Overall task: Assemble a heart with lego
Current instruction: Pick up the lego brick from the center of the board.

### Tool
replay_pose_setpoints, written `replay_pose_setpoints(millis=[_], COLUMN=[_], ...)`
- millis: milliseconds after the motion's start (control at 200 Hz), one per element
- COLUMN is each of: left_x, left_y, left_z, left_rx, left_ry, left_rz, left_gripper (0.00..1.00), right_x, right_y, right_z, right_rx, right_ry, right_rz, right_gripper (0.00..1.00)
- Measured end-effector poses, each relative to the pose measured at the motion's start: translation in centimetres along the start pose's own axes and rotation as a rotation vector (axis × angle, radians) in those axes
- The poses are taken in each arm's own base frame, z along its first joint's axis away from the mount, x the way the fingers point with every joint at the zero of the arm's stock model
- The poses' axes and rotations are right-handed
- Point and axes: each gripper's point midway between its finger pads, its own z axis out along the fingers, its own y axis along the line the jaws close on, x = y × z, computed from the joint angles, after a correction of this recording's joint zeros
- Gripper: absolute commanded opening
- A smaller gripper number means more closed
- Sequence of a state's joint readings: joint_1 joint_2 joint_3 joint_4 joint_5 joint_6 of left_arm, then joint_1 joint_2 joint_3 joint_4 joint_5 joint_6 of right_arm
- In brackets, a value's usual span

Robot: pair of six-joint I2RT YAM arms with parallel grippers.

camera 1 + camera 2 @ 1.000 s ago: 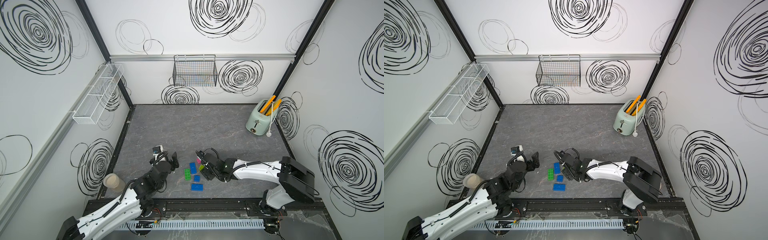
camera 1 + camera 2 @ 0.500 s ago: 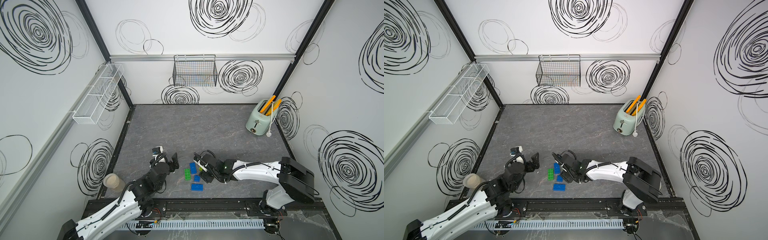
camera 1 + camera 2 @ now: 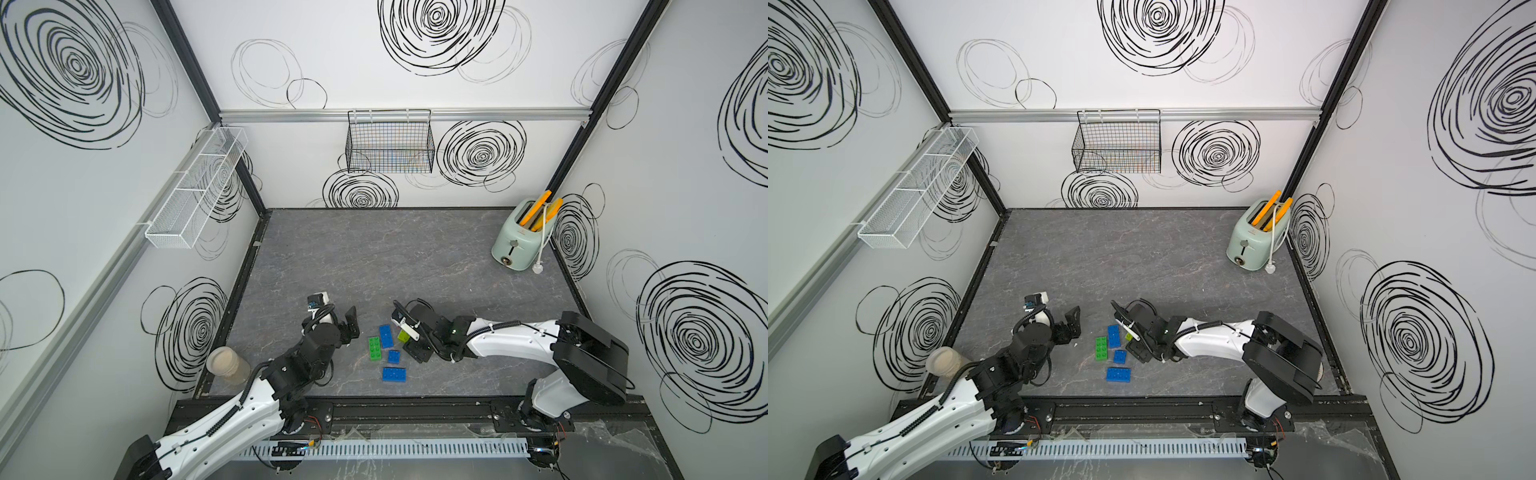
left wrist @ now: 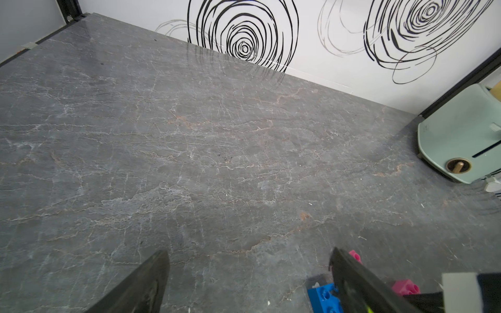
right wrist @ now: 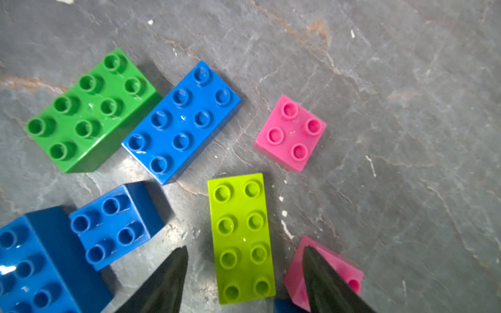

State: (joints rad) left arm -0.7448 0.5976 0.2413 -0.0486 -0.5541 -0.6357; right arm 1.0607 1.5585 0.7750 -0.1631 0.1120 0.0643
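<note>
The right jaws stand apart astride the lime brick, with a gap on either side, so nothing is grasped. That brick's long axis runs straight out from between the fingers, studs up. Beyond the fingertips a green brick and a blue oblong lie long sides together, slanted across the lime's axis. A blue square and a second blue oblong sit outside one finger. A pink square lies ahead of the other finger, which overlaps a second pink one.

That makes four blue, counting one just showing beside the second pink, two pink, one green and one lime, all loose on the table, none joined. In both top views the right arm covers the pinks and most of the lime. The left jaws are released wide with nothing between them, and the bricks lie off to one side.
</note>
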Motion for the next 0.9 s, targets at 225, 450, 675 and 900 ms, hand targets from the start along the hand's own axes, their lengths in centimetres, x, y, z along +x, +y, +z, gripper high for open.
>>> replay_pose_setpoints(millis=[225, 450, 675, 900], left_x=[0.7, 0.6, 1.0, 2.6], left_y=[-0.1, -0.4, -0.9, -1.8], left_z=[0.9, 1.8, 3.1, 4.6], left_rx=[0.019, 0.049, 0.093, 0.144], left_ry=[0.02, 0.036, 0.078, 0.155], left_rz=[-0.016, -0.037, -0.055, -0.066], left_gripper=[0.97, 0.97, 0.97, 0.97], right_x=[-0.1, 0.4, -0.3, -0.5], right_y=[-0.2, 0.5, 0.8, 1.0], right_z=[0.2, 0.8, 1.1, 0.9], right_rx=[-0.036, -0.07, -0.086, -0.112], right_ry=[-0.001, 0.024, 0.031, 0.035], right_rz=[0.004, -0.008, -0.015, -0.009], right_gripper=[0.55, 0.48, 0.23, 0.22])
